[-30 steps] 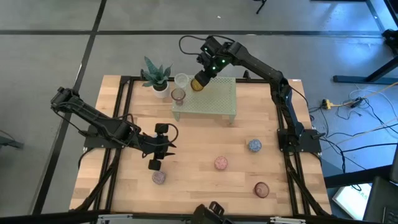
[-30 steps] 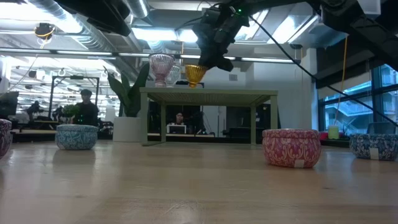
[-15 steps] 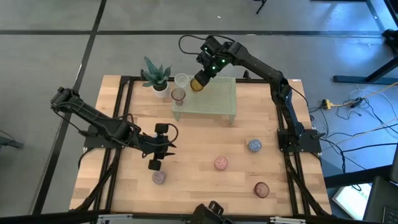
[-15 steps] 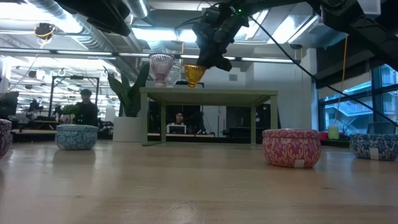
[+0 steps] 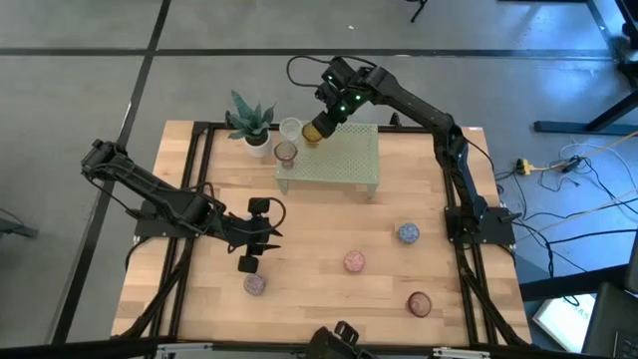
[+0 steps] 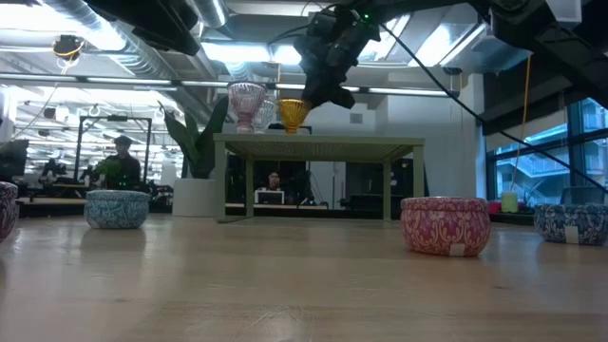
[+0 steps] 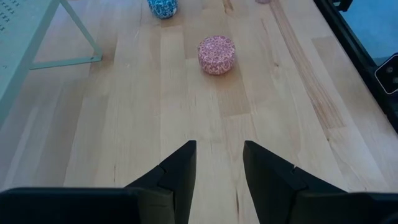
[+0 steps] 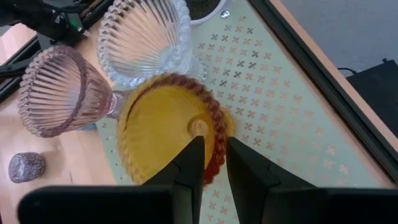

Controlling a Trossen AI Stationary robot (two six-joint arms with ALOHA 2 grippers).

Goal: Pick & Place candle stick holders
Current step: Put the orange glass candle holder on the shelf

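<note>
An amber ribbed glass cup is over the far left part of the pale green stand, held by my right gripper. Beside it a clear ribbed cup and a pink ribbed cup stand upright on the stand. Small round patterned cups sit on the table: pink, blue, dark red, mauve. My left gripper is open and empty, well above the table's left middle. My right gripper holds the amber cup by its rim, one finger inside the cup and the other outside. The fingers come from above, pointing down. The cup is upright with its foot at the stand's top; whether it rests there I cannot tell.
A potted spiky plant stands left of the stand at the far edge. A black frame runs along the table's sides. Bare wood lies between the stand and the small cups near the front.
My right gripper has stayed where it was, keeping the amber cup upright.
</note>
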